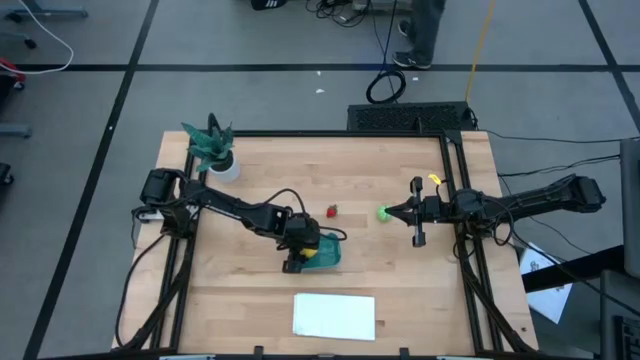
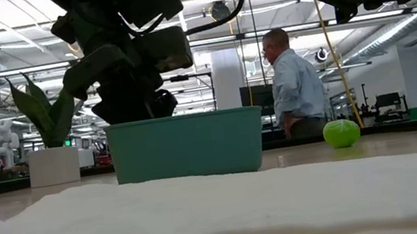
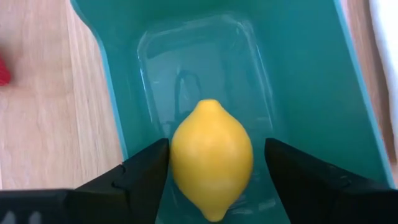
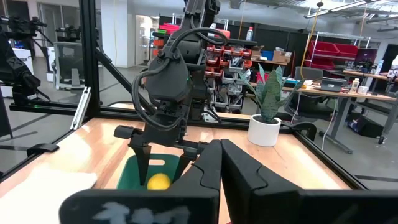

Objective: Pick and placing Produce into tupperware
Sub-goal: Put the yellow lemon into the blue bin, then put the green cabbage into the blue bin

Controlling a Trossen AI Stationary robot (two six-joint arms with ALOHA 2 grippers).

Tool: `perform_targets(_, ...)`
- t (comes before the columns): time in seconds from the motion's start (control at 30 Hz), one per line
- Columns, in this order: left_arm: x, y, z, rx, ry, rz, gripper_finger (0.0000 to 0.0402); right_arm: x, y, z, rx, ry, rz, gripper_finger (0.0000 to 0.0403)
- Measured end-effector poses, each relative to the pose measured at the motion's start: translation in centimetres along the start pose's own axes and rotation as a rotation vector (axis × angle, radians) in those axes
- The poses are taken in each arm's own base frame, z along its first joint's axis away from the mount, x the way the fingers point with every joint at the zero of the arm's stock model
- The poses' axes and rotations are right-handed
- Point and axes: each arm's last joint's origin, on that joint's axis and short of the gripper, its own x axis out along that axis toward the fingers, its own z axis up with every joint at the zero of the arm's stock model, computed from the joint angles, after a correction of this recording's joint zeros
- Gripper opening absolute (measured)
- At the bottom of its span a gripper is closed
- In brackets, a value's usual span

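Note:
The teal tupperware (image 1: 328, 255) sits near the table's middle, and the yellow lemon (image 3: 211, 158) lies inside it. My left gripper (image 3: 214, 162) points down into the tupperware (image 3: 298, 74), open, with one finger on either side of the lemon (image 4: 158, 181). The green fruit (image 1: 382, 213) rests on the table (image 2: 341, 133). My right gripper (image 1: 396, 212) hovers just to its right, above the table, shut and empty (image 4: 217, 152). The red strawberry (image 1: 332, 210) lies on the wood between the two arms; only a sliver of it shows in the left wrist view (image 3: 3, 71). My left gripper comes from above, pointing down. One finger (image 3: 146, 168) stands right against the lemon's side (image 3: 177, 155), and I cannot tell whether it touches. The other finger (image 3: 292, 168) stands apart, with teal floor showing between. The lemon rests on the tupperware's floor.
A teal potted plant (image 1: 212, 145) in a white pot stands at the far left corner. A flat white sheet (image 1: 334, 315) lies at the near edge and fills the low view's foreground (image 2: 208, 218). A black frame rims the table. A person (image 2: 295, 78) stands beyond the far edge.

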Motion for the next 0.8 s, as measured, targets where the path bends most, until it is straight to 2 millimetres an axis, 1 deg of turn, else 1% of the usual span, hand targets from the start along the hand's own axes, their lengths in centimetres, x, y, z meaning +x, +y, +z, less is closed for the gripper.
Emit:
perform_targets(0.23, -0.1, 0.0, 0.1, 0.012, -0.003, 0.0, 0.0271, 0.0, 0.0, 0.0, 0.0, 0.0, 0.0, 0.0)
perform_targets(0.37, -0.8, -0.1, 0.8, 0.024, -0.021, 0.005, 0.0271, 0.0, 0.0, 0.1, 0.001, -0.008, -0.001, 0.0)
perform_targets(0.5, -1.8, -0.2, 1.6, 0.041, -0.002, 0.017, 0.0271, 0.0, 0.0, 0.1, 0.001, -0.007, -0.001, 0.0)
perform_targets(0.63, -2.4, -0.2, 2.0, 0.06, 0.021, 0.022, 0.027, 0.0, 0.0, 0.1, 0.001, -0.006, -0.001, 0.0)
perform_targets(0.73, -2.5, -0.2, 2.2, 0.063, 0.018, 0.024, 0.0255, 0.0, 0.0, 0.1, 0.001, -0.006, -0.001, 0.0)
perform_targets(0.8, -2.5, -0.2, 2.2, 0.067, 0.019, 0.025, 0.0233, 0.0, 0.0, 0.1, 0.001, -0.006, -0.001, 0.0)
